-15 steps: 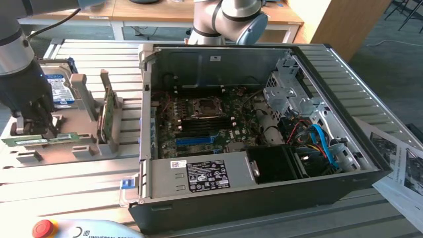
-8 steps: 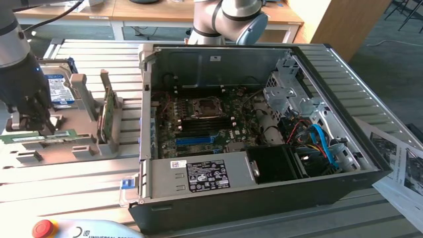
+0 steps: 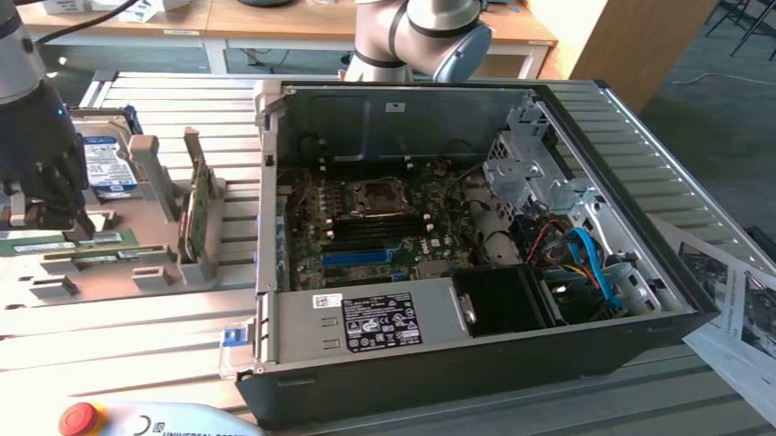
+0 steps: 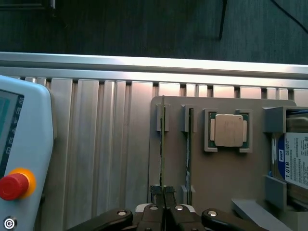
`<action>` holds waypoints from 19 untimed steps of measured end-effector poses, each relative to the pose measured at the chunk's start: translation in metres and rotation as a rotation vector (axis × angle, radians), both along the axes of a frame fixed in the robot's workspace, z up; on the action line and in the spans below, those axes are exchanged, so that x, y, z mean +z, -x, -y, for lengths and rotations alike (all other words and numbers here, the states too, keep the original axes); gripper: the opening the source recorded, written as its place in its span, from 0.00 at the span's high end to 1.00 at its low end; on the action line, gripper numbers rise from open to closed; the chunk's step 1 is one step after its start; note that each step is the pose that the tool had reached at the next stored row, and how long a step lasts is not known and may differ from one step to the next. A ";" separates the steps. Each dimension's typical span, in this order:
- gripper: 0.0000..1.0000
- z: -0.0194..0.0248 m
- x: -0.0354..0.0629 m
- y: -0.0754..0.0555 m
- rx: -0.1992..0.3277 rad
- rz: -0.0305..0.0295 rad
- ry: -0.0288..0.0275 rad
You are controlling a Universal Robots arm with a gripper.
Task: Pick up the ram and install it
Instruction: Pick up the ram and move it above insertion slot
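Observation:
The ram (image 4: 162, 139) is a thin green stick held on edge above its slot in the grey holder tray (image 4: 226, 178). My gripper (image 4: 164, 192) holds it near its middle, fingers pressed together on the stick's edge. In the exterior view the gripper (image 3: 64, 225) hangs low over the tray at the far left, its tips on the green ram (image 3: 104, 239). A second, similar stick (image 4: 189, 144) stands in the neighbouring slot. The open computer case (image 3: 485, 363) lies at the centre, with blue motherboard slots (image 3: 363, 257) showing inside.
A processor chip (image 4: 229, 131) and a hard drive (image 4: 294, 163) sit in the same tray. A larger green card (image 3: 198, 213) stands on edge between tray and case. A teach pendant with a red stop button (image 4: 13, 185) lies on the ribbed aluminium table. Papers (image 3: 740, 309) lie at the exterior view's right.

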State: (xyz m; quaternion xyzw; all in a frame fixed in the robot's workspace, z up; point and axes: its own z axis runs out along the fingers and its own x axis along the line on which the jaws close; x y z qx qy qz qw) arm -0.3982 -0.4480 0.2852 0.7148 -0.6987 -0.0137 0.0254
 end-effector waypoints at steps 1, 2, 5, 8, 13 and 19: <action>0.88 0.0000 0.0020 0.000 0.000 0.0001 0.0005; 0.88 0.0000 0.0042 0.000 0.000 0.0000 0.0012; 0.88 0.0000 0.0110 0.000 0.000 0.0000 0.0034; 0.88 0.0000 0.0176 0.000 0.000 0.0000 0.0062; 0.88 0.0000 0.0283 0.000 0.000 0.0000 0.0126; 0.88 0.0000 0.0403 0.000 0.000 0.0000 0.0224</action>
